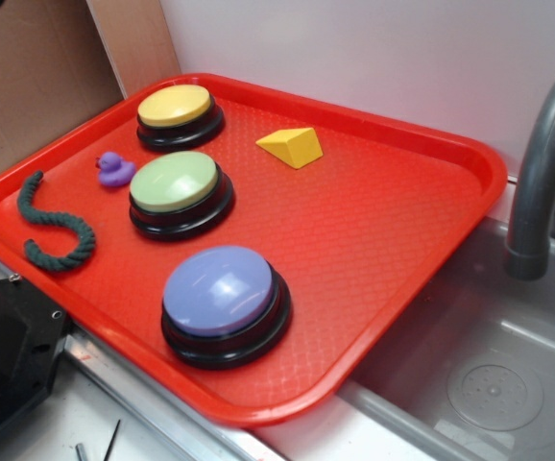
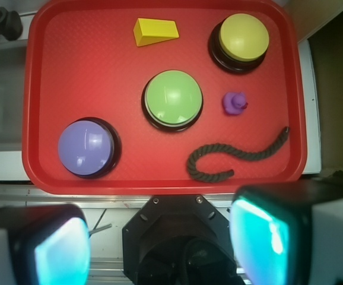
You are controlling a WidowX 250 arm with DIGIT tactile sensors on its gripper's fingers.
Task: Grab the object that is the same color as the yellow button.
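Tool (image 2: 159,249) is spread wide, empty, hanging off the near edge of the red tray (image 2: 41,89). You want the yellow wedge (image 2: 154,31): it matches the yellow button (image 2: 243,37). Looks rigid, light, smooth-faced; the sloped top will likely squirt out of the pads, so pinch across the two flat parallel sides. From the tool it sits far ahead at the tray's back edge, about centred, beyond the green button (image 2: 172,98), yellow button off to its right. Wedge stands clear of everything.
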